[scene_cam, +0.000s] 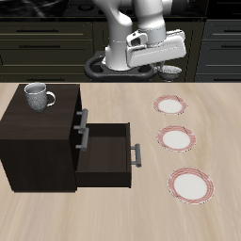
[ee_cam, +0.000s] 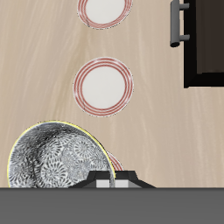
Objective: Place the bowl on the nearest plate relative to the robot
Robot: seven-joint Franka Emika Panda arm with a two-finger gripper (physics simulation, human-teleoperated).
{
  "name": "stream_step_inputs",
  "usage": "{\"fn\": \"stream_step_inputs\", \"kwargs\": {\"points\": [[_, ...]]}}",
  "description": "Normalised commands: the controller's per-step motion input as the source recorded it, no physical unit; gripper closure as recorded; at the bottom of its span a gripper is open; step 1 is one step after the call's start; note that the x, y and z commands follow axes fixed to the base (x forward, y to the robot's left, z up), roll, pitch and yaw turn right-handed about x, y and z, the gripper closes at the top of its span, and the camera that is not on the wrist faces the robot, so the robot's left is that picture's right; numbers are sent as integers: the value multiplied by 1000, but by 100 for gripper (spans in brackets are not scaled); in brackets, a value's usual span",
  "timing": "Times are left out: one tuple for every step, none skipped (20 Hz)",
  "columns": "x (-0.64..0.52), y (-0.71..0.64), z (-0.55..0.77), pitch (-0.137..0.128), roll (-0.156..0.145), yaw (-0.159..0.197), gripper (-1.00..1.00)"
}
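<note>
The bowl (scene_cam: 170, 72), small and whitish-grey with a grey patterned inside (ee_cam: 54, 164), hangs in my gripper (scene_cam: 166, 66) above the back of the table. My gripper (ee_cam: 114, 178) is shut on the bowl's rim. Three white plates with pink-red rims lie in a row from back to front: the nearest plate to the robot (scene_cam: 170, 105), a middle plate (scene_cam: 176, 138) and a front plate (scene_cam: 190, 184). In the wrist view the nearest plate (ee_cam: 110, 161) is almost hidden behind the bowl, with the middle plate (ee_cam: 103, 86) and front plate (ee_cam: 104, 9) beyond it.
A dark wooden cabinet (scene_cam: 38, 141) stands beside the plates with its lower drawer (scene_cam: 105, 155) pulled open. A grey handled mug (scene_cam: 38, 94) sits on top of it. The cabinet's edge (ee_cam: 206, 44) and a drawer handle (ee_cam: 179, 22) show in the wrist view.
</note>
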Motion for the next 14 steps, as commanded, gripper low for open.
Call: {"fn": "stream_step_inputs", "kwargs": {"points": [[-250, 72, -103, -69, -37, 72, 100], [-312, 167, -142, 9, 68, -4, 100], [-360, 146, -186, 20, 86, 23, 100], [-281, -46, -90, -9, -27, -47, 100], [-332, -45, -41, -117, -67, 27, 100], [-286, -33, -128, -25, 13, -12, 100], [-301, 122, -295, 79, 62, -46, 100], [-318, 57, -93, -83, -26, 81, 100], [-104, 51, -58, 14, 42, -29, 100], [-323, 116, -131, 65, 70, -63, 100], [-279, 9, 30, -111, -5, 67, 100], [-281, -31, -90, -16, 0, -39, 100], [-300, 50, -131, 29, 59, -48, 100], [-637, 260, -247, -65, 108, 88, 100]]}}
